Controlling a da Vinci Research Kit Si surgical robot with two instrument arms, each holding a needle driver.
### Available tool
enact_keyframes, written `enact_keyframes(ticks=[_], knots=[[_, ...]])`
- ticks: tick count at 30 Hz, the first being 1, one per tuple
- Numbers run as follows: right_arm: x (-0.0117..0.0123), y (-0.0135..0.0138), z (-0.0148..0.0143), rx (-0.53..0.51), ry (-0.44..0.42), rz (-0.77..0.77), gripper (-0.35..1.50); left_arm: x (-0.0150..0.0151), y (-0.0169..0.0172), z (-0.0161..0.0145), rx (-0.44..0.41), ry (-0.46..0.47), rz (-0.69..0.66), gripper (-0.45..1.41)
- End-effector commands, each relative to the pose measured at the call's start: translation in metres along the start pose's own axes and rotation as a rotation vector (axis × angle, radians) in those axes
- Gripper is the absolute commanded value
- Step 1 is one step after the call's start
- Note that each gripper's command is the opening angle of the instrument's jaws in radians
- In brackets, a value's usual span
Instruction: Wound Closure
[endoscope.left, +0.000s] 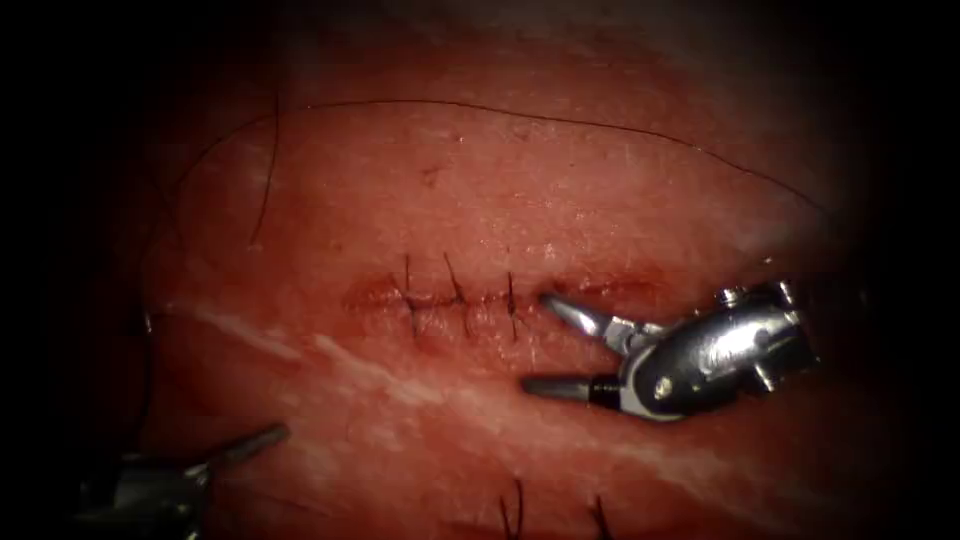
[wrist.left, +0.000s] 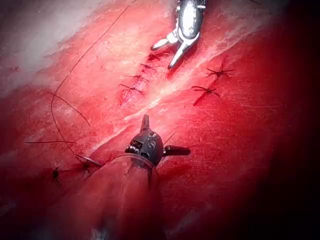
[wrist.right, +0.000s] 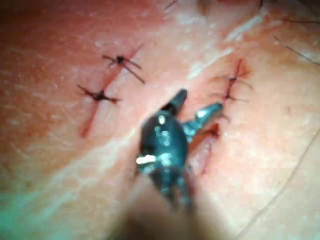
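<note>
Shiny right tool (endoscope.left: 535, 342) wide open, holding nothing, one tip at the cut (endoscope.left: 600, 290), just right of the stitches (endoscope.left: 458, 298). Left tool (wrist.left: 159, 136) open, empty, farther off. Needle seen near the left tool.

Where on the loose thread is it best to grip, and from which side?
Probably on the thread, at the long arc lying flat on the tissue above the cut, clear of the stitches. Come straight down, fingers across it. The right tool and left tool are open, holding nothing.
</note>
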Motion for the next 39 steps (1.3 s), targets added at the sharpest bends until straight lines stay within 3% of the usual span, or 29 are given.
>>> enact_keyframes(ticks=[1, 6, 11, 22, 28, 33, 39], knots=[[-0.0003, -0.0012, 0.0001, 0.006, -0.001, 0.003, 1.36, 0.0007, -0.0006, -0.0003, 0.000, 0.034, -0.013, 0.98], [-0.0003, -0.0013, -0.0001, 0.004, -0.004, 0.002, 1.38, 0.0022, -0.0044, -0.0032, 0.106, 0.082, -0.063, 0.83], [-0.0003, -0.0016, -0.0001, 0.006, -0.006, 0.000, 1.38, 0.0009, -0.0082, -0.0030, 0.182, 0.101, -0.100, 0.81], [-0.0005, -0.0019, -0.0001, 0.009, -0.010, 0.008, 1.38, -0.0076, -0.0120, 0.0027, 0.202, 0.112, -0.110, 0.81], [-0.0005, -0.0021, 0.0002, 0.010, -0.012, 0.006, 1.36, -0.0121, -0.0130, 0.0049, 0.180, 0.015, -0.076, 0.78], [-0.0006, -0.0021, 0.0002, 0.012, -0.015, 0.006, 1.36, -0.0128, -0.0134, 0.0030, 0.181, -0.016, -0.068, 0.79], [-0.0006, -0.0021, 0.0002, 0.014, -0.017, 0.006, 1.36, -0.0103, -0.0114, -0.0011, 0.187, -0.080, -0.045, 0.83]])
